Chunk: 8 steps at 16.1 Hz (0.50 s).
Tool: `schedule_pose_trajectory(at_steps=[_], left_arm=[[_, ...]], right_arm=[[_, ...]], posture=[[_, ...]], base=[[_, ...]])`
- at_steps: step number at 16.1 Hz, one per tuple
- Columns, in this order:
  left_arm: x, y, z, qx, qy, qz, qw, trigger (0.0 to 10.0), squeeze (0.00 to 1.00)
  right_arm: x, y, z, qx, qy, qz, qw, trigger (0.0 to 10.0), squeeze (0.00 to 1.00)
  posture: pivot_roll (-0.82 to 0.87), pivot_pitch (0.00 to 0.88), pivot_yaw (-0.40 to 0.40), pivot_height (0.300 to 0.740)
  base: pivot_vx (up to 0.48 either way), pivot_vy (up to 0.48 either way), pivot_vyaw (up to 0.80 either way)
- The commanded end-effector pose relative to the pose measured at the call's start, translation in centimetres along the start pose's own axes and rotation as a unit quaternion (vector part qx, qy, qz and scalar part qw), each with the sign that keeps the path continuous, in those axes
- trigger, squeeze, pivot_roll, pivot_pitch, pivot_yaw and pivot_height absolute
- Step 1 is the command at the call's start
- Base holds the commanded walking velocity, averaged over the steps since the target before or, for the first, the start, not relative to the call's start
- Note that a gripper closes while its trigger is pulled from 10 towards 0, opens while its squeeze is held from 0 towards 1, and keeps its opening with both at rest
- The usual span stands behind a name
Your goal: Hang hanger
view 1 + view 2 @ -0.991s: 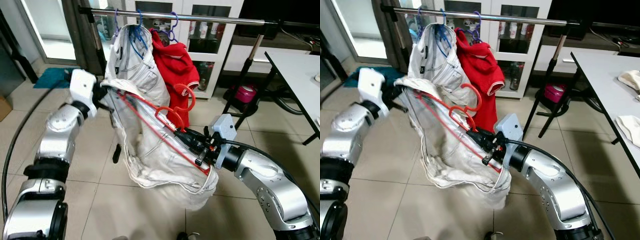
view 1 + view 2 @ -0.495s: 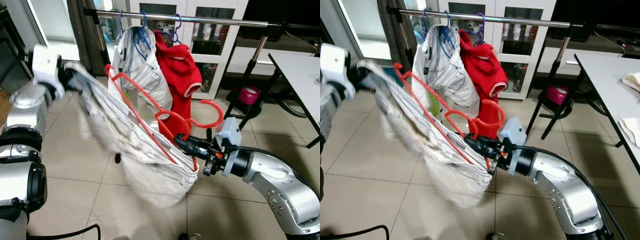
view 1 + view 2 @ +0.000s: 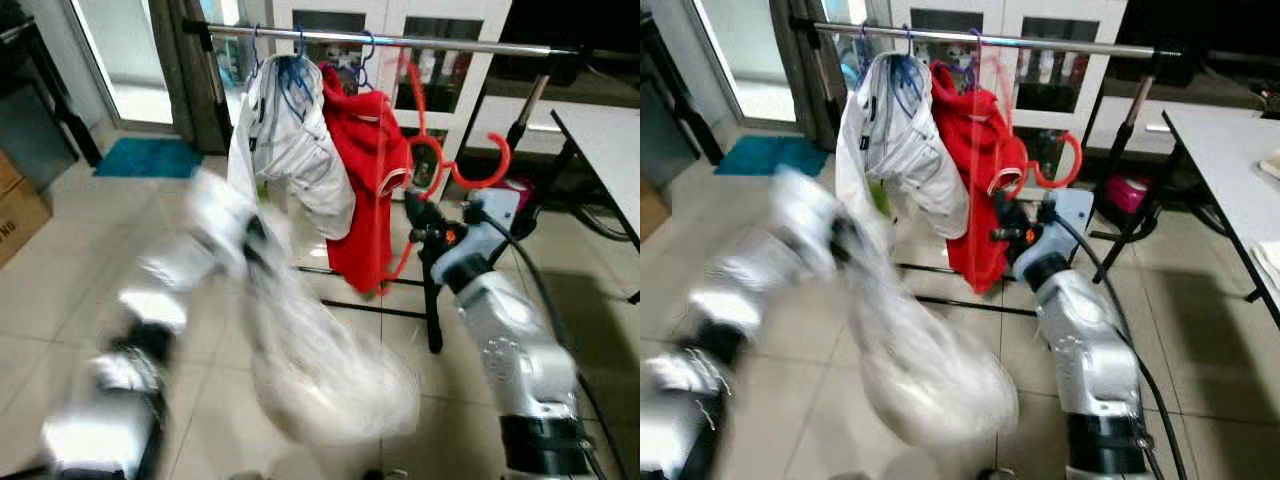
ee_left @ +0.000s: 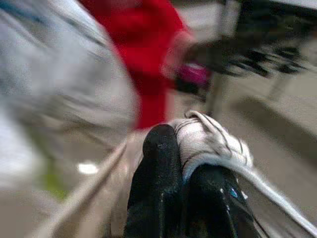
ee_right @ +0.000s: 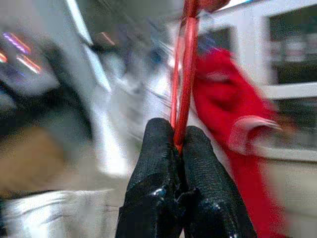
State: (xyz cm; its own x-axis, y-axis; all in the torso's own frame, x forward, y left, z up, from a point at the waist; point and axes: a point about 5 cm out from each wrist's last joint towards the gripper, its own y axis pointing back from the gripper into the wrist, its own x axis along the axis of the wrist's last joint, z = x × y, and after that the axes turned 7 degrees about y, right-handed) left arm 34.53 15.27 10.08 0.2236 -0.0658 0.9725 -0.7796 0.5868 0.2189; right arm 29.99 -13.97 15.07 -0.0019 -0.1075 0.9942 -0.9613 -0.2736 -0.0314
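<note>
Clothes rail [image 3: 480,42] as landmark: a steel bar running across the top, in front of glass-door cabinets [image 3: 440,70].

Red hanger [image 3: 432,150] raised just below the rail, right of the garments already hung; hook curls [image 3: 478,172] near the rail's diagonal black leg [image 3: 520,112], not yet over the bar. Hanger stem blurred, reaching up toward the rail.

Right gripper [image 5: 179,144] below the rail, fingers pressed tight together on the red hanger wire, which runs straight up from between the fingertips [image 5: 158,136]. Right arm [image 3: 505,340] upright beneath the rail's right half.

Left gripper [image 4: 181,163] low and left of the rail, heavily motion-blurred in the head views; fingers closed on a bunched edge of white garment [image 4: 208,141]. Bulk of that white garment [image 3: 330,370] sagging toward the tiled floor [image 3: 80,260] below the rail, blurred.

On the rail: white jacket [image 3: 290,150] on blue hangers [image 3: 295,70], red shirt [image 3: 365,180] just right of it, touching.

Blue mat [image 3: 150,158] on the floor left of the rail. White table edge [image 3: 605,150] to the right of the rail. Pink object [image 3: 1128,190] on the floor beyond the rail's leg.
</note>
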Motion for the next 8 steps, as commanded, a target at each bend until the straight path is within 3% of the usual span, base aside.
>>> schedule_pose_trajectory(at_steps=[1, 2, 3, 4, 5, 6, 8], left_arm=[[4.4, 0.9, -1.6, 0.042, -0.022, 0.081, 0.996, 0.0, 0.0], [4.3, 1.2, -1.8, 0.057, -0.02, 0.088, 0.994, 0.0, 0.0], [4.0, 2.2, -2.1, 0.097, -0.012, 0.108, 0.989, 0.0, 0.0], [3.5, 3.3, -1.9, 0.132, 0.005, 0.122, 0.984, 2.8, 0.0], [2.9, 3.9, -1.3, 0.144, 0.021, 0.127, 0.981, 10.0, 0.0], [2.6, 4.1, -1.0, 0.145, 0.029, 0.13, 0.98, 10.0, 0.0], [0.8, 4.8, 0.8, 0.144, 0.03, 0.107, 0.983, 10.0, 0.0]], right_arm=[[-1.5, 0.8, 1.1, -0.034, 0.041, -0.032, 0.998, 0.0, 0.0], [-1.7, 1.0, 1.1, -0.038, 0.023, -0.034, 0.998, 1.6, 0.0], [-2.3, 1.6, 1.5, -0.048, 0.023, -0.053, 0.997, 10.0, 0.0], [-3.3, 2.2, 2.0, -0.065, 0.044, -0.089, 0.993, 10.0, 0.0], [-3.9, 2.7, 2.3, -0.082, 0.043, -0.099, 0.991, 10.0, 0.0], [-4.0, 2.9, 2.5, -0.089, 0.038, -0.096, 0.991, 10.0, 0.0], [-4.5, 4.2, 2.3, -0.087, 0.119, -0.105, 0.984, 10.0, 0.0]], posture=[[-0.09, 0.017, 0.032, 0.74], [-0.08, 0.019, 0.027, 0.74], [-0.09, 0.02, 0.022, 0.74], [-0.09, 0.019, 0.016, 0.74], [-0.09, 0.018, 0.01, 0.74], [-0.09, 0.018, 0.01, 0.74], [-0.1, 0.019, 0.005, 0.74]], base=[[0.0, 0.0, 0.0], [0.0, 0.0, 0.0], [0.0, 0.0, 0.0], [0.0, 0.0, -0.42], [0.0, 0.0, -0.8], [0.0, 0.0, -0.8], [0.0, 0.0, -0.8]])
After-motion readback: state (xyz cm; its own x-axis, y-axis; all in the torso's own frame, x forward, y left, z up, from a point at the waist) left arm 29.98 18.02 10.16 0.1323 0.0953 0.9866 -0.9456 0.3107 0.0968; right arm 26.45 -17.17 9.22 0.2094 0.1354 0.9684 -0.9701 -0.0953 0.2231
